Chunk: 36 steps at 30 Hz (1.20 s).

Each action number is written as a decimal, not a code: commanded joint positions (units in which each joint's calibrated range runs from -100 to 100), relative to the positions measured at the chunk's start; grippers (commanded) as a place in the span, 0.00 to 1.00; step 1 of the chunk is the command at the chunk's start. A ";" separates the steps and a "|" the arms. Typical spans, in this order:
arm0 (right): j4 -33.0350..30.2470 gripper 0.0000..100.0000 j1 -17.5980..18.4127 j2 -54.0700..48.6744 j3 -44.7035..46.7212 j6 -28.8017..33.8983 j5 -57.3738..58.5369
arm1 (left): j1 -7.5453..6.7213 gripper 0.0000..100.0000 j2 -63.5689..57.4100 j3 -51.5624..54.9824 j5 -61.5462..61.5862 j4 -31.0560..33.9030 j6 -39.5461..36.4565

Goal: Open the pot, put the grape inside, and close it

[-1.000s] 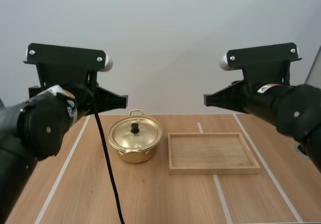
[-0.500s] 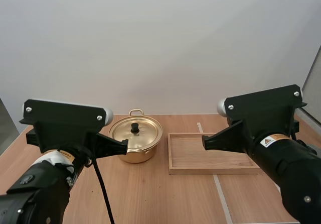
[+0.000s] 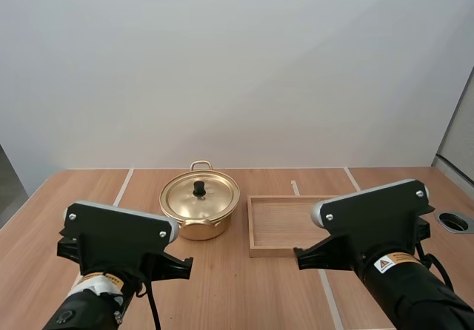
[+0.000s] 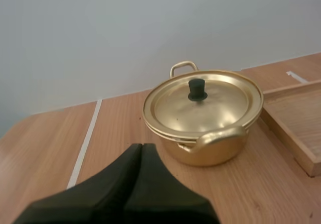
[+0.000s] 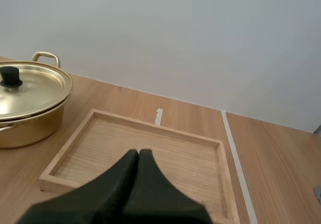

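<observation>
nearest us, our left gripper (image 4: 141, 146) has its two black fingers (image 4: 123, 176) pressed together into one dark wedge, holding nothing, on the near side of the pot (image 4: 215, 151) and apart from it. our right gripper (image 5: 139, 152) is closed the same way on nothing, off to the pot's right and nearer than it. the pot is shiny and gold-coloured, standing on the wooden table (image 3: 222, 285), its lid (image 4: 223, 103) seated flat with a small black knob (image 4: 197, 89) at the centre. the near handle (image 4: 220, 135) faces us; the far handle (image 4: 183, 67) rises behind the lid. just right of the pot, not touching, lies the wooden tray (image 5: 165, 151). the lid hides the pot's inside, and in the high view our right arm (image 3: 392, 234) covers the tray's end farthest from the pot.
</observation>
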 commanded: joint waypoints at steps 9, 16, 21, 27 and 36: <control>1.15 0.00 -0.15 -0.42 1.91 -0.65 -3.53 | 1.55 0.00 -0.41 0.80 -4.74 0.42 0.12; 1.29 0.00 -0.15 -0.42 1.91 -0.65 -3.29 | 1.74 0.00 -0.41 0.80 -4.74 0.42 0.12; 1.29 0.00 -0.15 -0.42 1.91 -0.65 -2.91 | 1.74 0.00 -0.41 0.80 -4.74 3.99 0.12; 0.97 0.00 -0.15 -0.42 1.91 -3.39 -2.42 | 1.74 0.00 -0.41 0.80 -4.74 4.61 -7.59; 2.38 0.00 0.53 -1.71 5.60 -10.41 -7.19 | 1.74 0.00 -3.33 0.80 -2.60 5.50 -10.29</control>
